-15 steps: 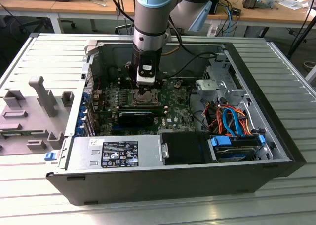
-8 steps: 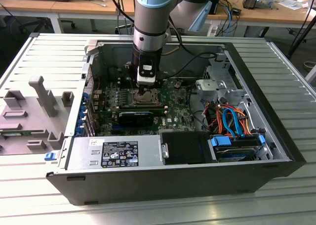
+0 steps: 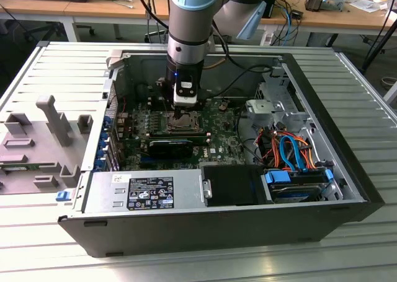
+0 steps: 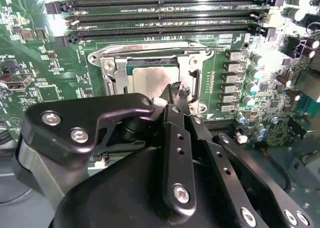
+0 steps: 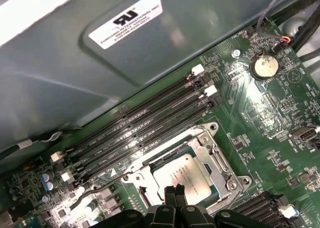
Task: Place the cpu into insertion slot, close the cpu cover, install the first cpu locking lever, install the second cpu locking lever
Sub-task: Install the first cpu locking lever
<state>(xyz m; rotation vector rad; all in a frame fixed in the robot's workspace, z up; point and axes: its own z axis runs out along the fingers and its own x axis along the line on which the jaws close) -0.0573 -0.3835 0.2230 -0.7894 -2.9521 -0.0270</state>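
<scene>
In the exterior view the gripper (image 3: 180, 113) hovers over the insertion slot (image 3: 175, 122), jaws pressed together and holding nothing. The cpu (image 5: 186, 176) sits in it, dull silver, flat, framed by the cpu cover (image 5: 220, 163). A misaligned downward push could likely bend the cover.

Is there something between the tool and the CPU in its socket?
Nothing visible. The black tool sits just above the small silver-grey square cpu, which already lies in the silvery-framed insertion slot; the thin metal cover's frame surrounds the chip.
</scene>
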